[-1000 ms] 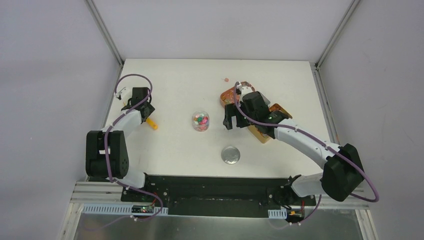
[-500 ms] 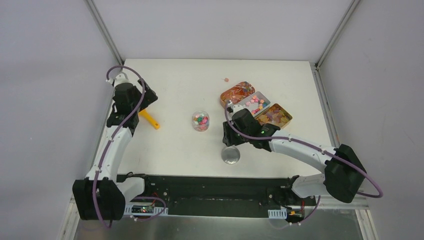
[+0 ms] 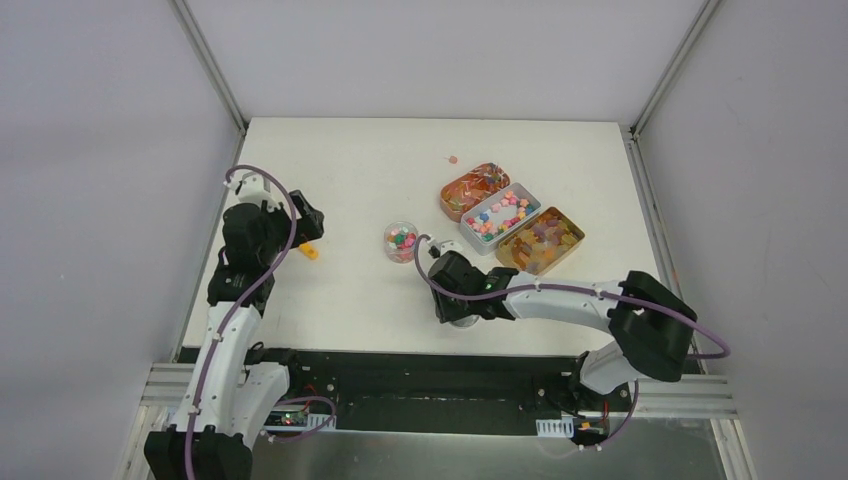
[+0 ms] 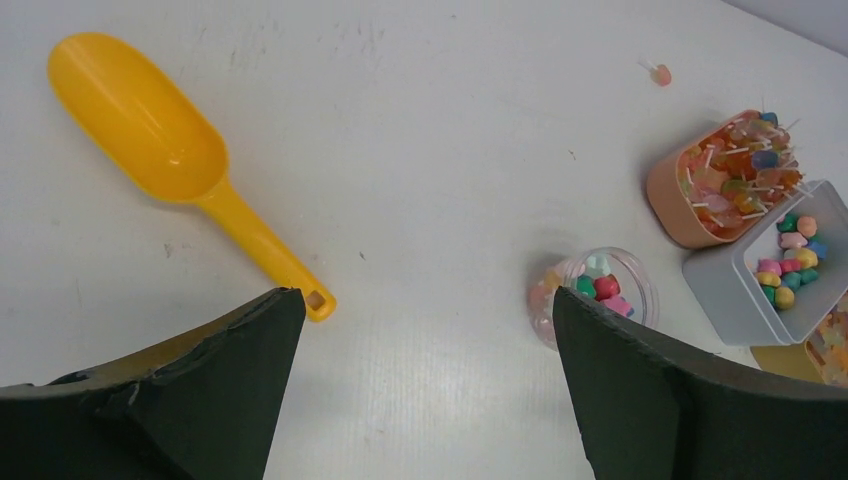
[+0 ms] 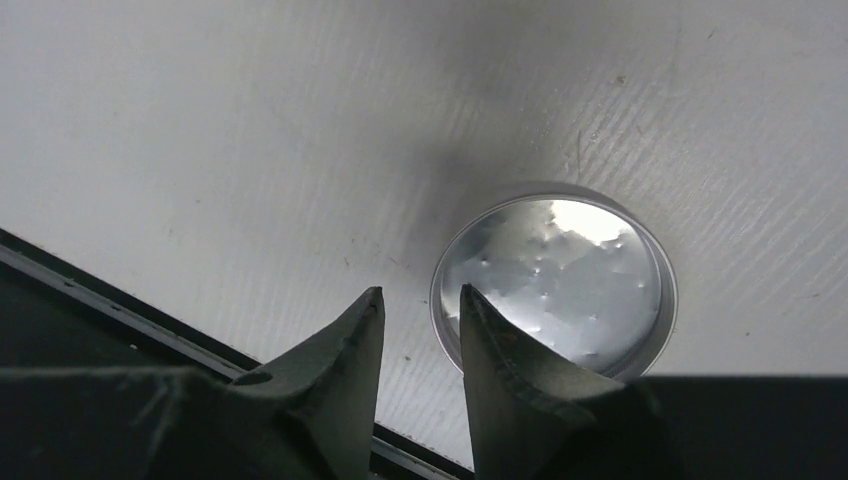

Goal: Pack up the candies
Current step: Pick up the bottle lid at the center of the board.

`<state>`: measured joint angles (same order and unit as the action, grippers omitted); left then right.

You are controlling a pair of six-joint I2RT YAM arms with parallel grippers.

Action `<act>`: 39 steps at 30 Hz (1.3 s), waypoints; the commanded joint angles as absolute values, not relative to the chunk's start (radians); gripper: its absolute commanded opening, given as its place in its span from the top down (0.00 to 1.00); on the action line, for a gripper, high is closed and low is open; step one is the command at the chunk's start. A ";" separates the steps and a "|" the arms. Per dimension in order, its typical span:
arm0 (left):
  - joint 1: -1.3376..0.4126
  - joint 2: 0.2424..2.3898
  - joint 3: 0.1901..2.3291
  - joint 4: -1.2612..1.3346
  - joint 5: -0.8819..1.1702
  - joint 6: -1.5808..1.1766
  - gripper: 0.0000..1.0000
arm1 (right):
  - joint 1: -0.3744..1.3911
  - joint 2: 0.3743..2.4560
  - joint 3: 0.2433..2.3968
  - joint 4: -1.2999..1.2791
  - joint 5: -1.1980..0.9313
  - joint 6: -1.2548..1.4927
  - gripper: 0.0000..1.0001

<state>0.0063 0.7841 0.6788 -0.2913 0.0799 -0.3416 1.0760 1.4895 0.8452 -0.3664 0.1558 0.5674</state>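
The candies fill a small clear jar [image 3: 401, 241] [image 4: 600, 290] mid-table and three trays at the right: an orange tub [image 3: 473, 190] [image 4: 725, 175], a silver tray [image 3: 500, 217] [image 4: 790, 260] and a golden tray [image 3: 540, 240]. A round silver lid [image 5: 555, 280] [image 3: 468, 321] lies near the front edge. My right gripper [image 5: 421, 292] [image 3: 452, 308] is low over it, jaws narrow but open, straddling the lid's left rim. My left gripper [image 4: 425, 300] [image 3: 308, 228] hangs wide open and holds nothing, above the table between the orange scoop [image 4: 150, 140] [image 3: 308, 250] and the jar.
One stray candy [image 3: 453, 158] [image 4: 660, 73] lies alone behind the trays. The table's black front edge [image 5: 120, 310] runs close beside the right fingers. Grey walls enclose the table on three sides.
My right gripper came from the trays down to the lid and narrowed its jaws. My left gripper opened wide, leaving the scoop on the table, and rose off it.
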 commanded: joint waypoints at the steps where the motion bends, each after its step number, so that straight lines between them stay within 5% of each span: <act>1: -0.032 0.762 0.689 -0.288 0.069 -0.283 0.01 | 1.099 1.538 0.910 -0.385 0.219 0.617 0.64; 9: -0.050 0.724 0.684 -0.289 0.041 -0.258 0.04 | 1.103 1.626 0.939 -0.392 0.231 0.586 0.69; 21: -0.052 0.712 0.675 -0.278 0.024 -0.261 0.08 | 1.104 1.606 0.942 -0.357 0.244 0.537 0.99; 27: -0.052 0.739 0.673 -0.251 0.090 -0.266 0.09 | 1.084 1.557 1.006 -0.321 0.200 0.475 1.00; 39: -0.057 0.587 0.578 0.081 0.433 -0.161 0.08 | 0.803 1.511 1.100 -0.069 -0.445 0.538 1.00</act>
